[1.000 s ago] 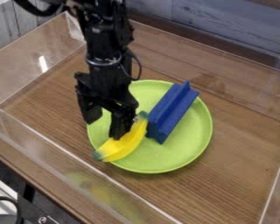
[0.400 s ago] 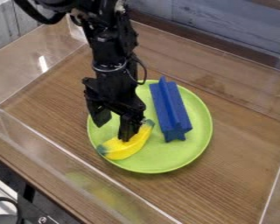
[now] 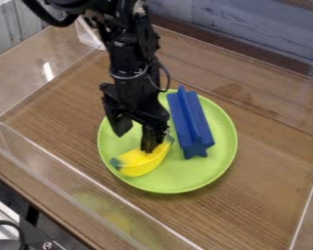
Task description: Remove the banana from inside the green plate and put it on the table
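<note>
Yellow banana [image 3: 141, 162] lies in green plate [image 3: 214, 161], front-left part near the rim, w/ long axis running from low-left up to the right. Claw [image 3: 140, 135] hangs straight above it, pointing down, fingers spread wide and released, nothing held. Fingertips sit just over the banana's upper-right end, so the target is directly below, slightly toward the camera and left. Blue block [image 3: 191, 122] stands just right of claw, close. Banana not yet on bench [image 3: 48, 122].
</note>
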`<action>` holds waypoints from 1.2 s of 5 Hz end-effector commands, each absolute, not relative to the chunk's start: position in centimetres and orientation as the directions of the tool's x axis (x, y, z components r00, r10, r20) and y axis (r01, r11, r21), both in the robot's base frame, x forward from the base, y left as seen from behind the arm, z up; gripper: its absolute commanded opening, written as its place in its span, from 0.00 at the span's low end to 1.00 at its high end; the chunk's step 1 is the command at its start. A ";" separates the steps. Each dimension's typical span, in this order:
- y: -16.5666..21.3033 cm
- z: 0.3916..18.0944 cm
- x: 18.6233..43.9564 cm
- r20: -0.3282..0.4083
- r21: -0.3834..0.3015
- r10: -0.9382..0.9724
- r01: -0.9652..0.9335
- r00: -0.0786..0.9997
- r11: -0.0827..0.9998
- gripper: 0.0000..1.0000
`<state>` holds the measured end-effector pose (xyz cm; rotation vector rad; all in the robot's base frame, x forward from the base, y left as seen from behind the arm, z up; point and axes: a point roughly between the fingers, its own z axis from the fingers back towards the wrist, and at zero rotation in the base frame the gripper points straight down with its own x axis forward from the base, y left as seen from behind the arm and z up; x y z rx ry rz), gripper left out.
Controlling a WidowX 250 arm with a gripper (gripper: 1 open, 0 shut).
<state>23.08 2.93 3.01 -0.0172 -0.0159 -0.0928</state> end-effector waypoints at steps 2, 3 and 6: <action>2.8 -0.1 21.8 -0.062 -0.022 -0.088 0.087 0.994 0.996 1.00; 2.9 0.8 21.8 -0.064 -0.021 -0.085 0.084 0.994 0.996 1.00; 2.9 2.3 21.9 -0.071 -0.018 -0.081 0.079 0.994 0.997 1.00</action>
